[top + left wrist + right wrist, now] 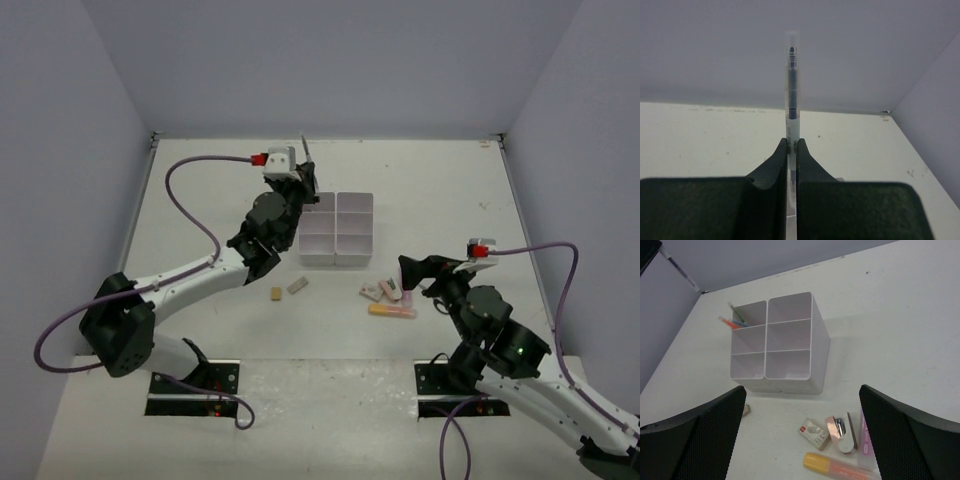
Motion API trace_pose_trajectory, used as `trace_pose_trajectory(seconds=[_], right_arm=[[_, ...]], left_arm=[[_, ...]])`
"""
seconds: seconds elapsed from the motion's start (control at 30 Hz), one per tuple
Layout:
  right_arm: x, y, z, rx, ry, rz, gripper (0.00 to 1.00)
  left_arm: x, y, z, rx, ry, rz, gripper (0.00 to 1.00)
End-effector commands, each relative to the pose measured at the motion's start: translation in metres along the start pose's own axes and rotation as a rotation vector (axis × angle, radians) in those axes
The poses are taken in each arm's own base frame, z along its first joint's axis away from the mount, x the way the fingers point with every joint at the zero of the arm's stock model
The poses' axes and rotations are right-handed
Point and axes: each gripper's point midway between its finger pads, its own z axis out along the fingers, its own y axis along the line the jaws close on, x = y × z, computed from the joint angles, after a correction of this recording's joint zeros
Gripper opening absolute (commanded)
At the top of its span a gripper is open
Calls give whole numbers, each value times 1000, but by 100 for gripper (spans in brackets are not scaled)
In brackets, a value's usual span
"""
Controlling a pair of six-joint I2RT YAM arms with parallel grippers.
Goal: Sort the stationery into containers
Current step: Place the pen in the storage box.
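My left gripper (303, 185) hovers at the far left corner of the white six-compartment organizer (330, 258), shut on a thin grey-white pen (792, 90) that stands upright above the fingers (774, 165). Orange and green pens (732, 320) lean in the organizer's (785, 382) far left compartment. My right gripper (802, 390) is open, high over a cluster on the table: a tan eraser (812, 432), a pink stapler-like item (842, 435), a pink marker (865, 445) and an orange marker (840, 467). Nothing sits between its fingers.
Two small erasers (275, 294) (297, 286) lie on the table in front of the organizer's left side. Grey walls close the table at the back and both sides. The left arm's cable (190, 200) loops over the left part of the table.
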Motion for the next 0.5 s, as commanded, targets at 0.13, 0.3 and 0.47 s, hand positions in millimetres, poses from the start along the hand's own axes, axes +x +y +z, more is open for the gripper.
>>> trace_pose_trajectory(seconds=[0.13,0.3,0.47], right_arm=[[2,14,8,-35,25,-4,99],[3,12,8,-26,25,-4,99],[-2,10,4,-32,-1,18,99]], left_arm=[[-36,-9,20,23,-336,20,0],[-15,-7,26,27,-341,38,0],[10,5,21,13,-309,48,0]])
